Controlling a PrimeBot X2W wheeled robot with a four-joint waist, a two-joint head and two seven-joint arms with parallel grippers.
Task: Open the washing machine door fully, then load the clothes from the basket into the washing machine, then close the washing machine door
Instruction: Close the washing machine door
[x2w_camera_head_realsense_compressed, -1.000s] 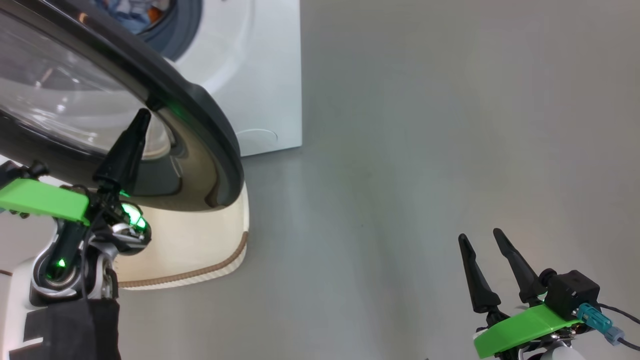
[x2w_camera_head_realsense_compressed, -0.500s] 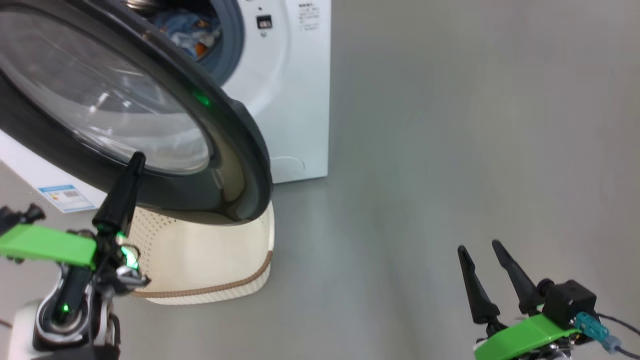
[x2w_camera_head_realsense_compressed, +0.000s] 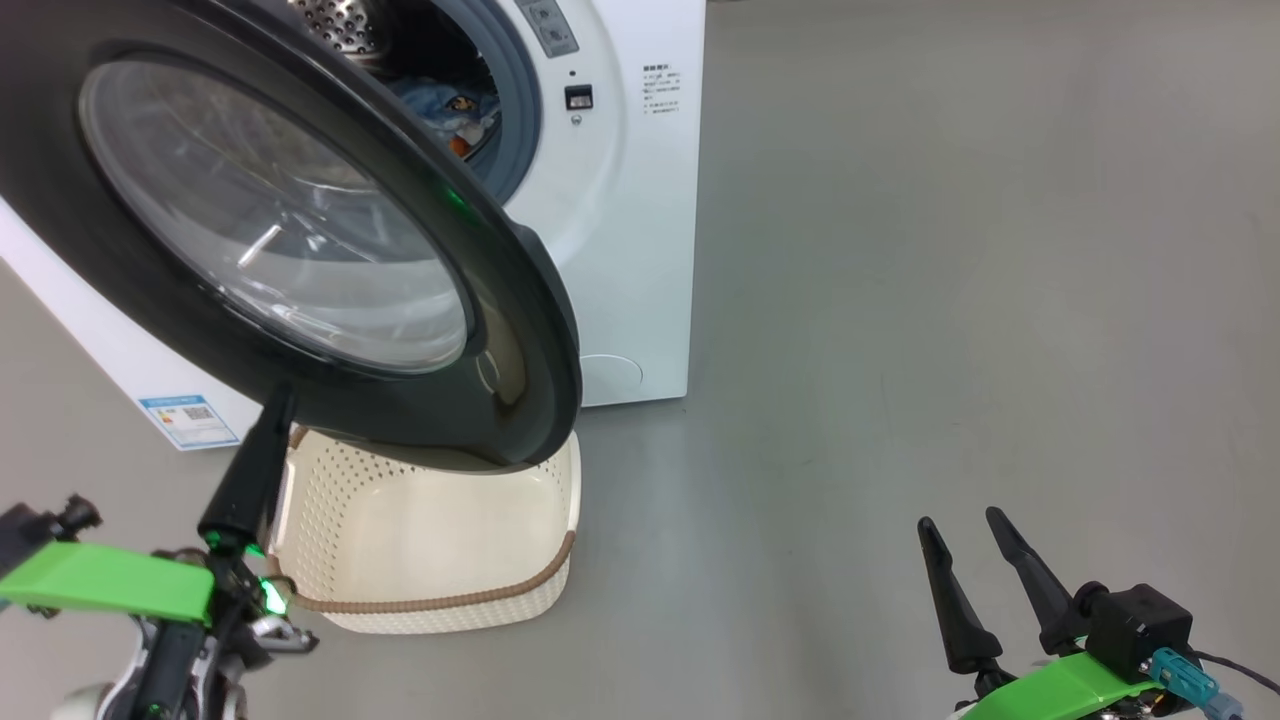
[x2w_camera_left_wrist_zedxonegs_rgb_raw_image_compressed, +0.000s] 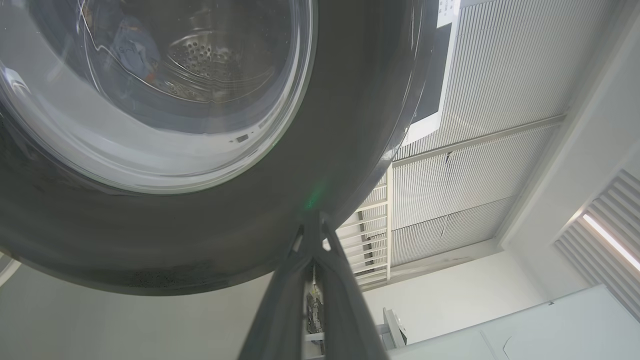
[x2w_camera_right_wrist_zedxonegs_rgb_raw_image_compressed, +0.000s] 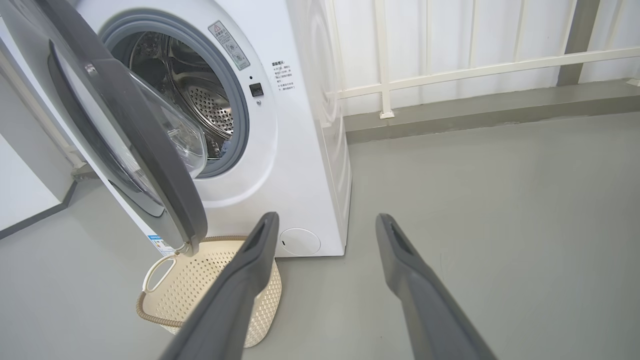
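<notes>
The washing machine (x2w_camera_head_realsense_compressed: 640, 250) stands with its door (x2w_camera_head_realsense_compressed: 270, 220) swung partly open toward me, black rim around clear glass. The clothes (x2w_camera_head_realsense_compressed: 450, 105) lie inside the steel drum; through the glass they appear blue (x2w_camera_left_wrist_zedxonegs_rgb_raw_image_compressed: 132, 47). Below the door sits the basket (x2w_camera_head_realsense_compressed: 440, 603), cream, with nothing in it. My left gripper (x2w_camera_head_realsense_compressed: 278, 400) is shut, its tips (x2w_camera_left_wrist_zedxonegs_rgb_raw_image_compressed: 313, 222) against the lower outer rim of the door (x2w_camera_left_wrist_zedxonegs_rgb_raw_image_compressed: 225, 210), holding nothing. My right gripper (x2w_camera_head_realsense_compressed: 960, 518) hangs open over bare floor, far right of the machine (x2w_camera_right_wrist_zedxonegs_rgb_raw_image_compressed: 300, 165), pointing toward the basket (x2w_camera_right_wrist_zedxonegs_rgb_raw_image_compressed: 207, 262) and door (x2w_camera_right_wrist_zedxonegs_rgb_raw_image_compressed: 150, 160).
Grey floor (x2w_camera_head_realsense_compressed: 950, 250) stretches to the right of the machine. A white railing (x2w_camera_right_wrist_zedxonegs_rgb_raw_image_compressed: 450, 70) and a low kerb run along the back wall. A blue sticker (x2w_camera_head_realsense_compressed: 188, 415) marks the machine's lower front.
The head camera has tilted up, so more of the machine and drum shows. My left fingertips have slid from beside the glass to the door's lower rim. The right gripper stays open.
</notes>
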